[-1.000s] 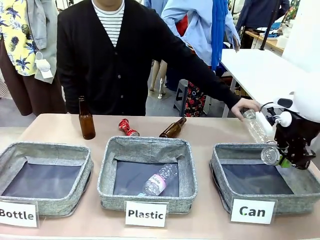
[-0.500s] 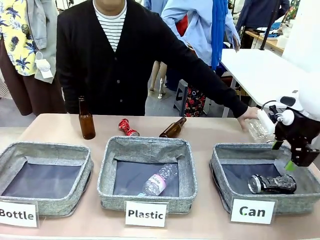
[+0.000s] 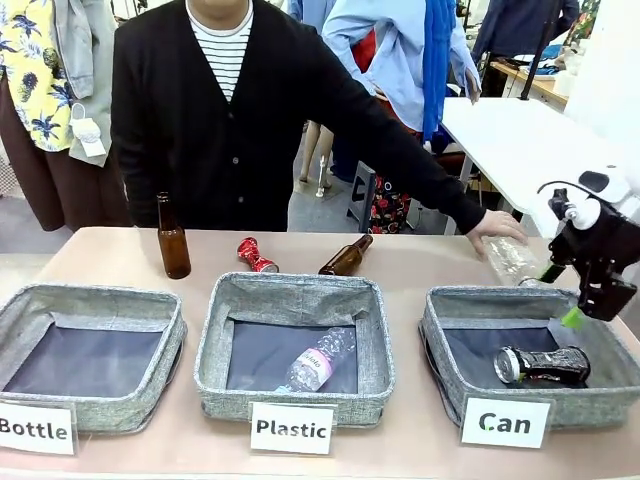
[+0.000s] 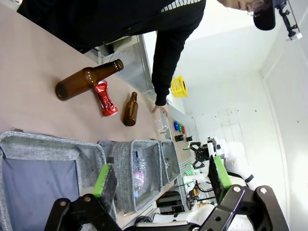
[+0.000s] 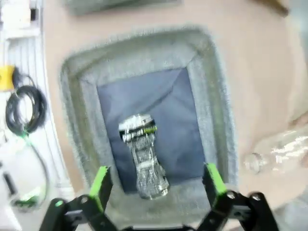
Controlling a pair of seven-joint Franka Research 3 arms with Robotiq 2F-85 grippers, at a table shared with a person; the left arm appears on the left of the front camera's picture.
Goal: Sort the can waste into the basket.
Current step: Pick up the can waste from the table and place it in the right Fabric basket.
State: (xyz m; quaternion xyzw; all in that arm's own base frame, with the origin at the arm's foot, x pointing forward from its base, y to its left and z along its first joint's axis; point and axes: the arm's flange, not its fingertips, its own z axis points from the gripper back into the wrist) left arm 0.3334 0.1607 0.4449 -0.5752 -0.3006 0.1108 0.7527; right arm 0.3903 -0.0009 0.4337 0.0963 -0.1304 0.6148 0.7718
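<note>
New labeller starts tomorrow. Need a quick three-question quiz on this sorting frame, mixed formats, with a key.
1. True or false: the black can lies on its side inside the "Can" basket.
2. Where is the red can?
A) in the "Can" basket
B) on the table, behind the "Plastic" basket
C) inside the "Plastic" basket
3. Short answer: what is the right end effector holding?

Key
1. True.
2. B.
3. Nothing. Its jaws are open and it hangs above the "Can" basket, clear of the black can.
</note>
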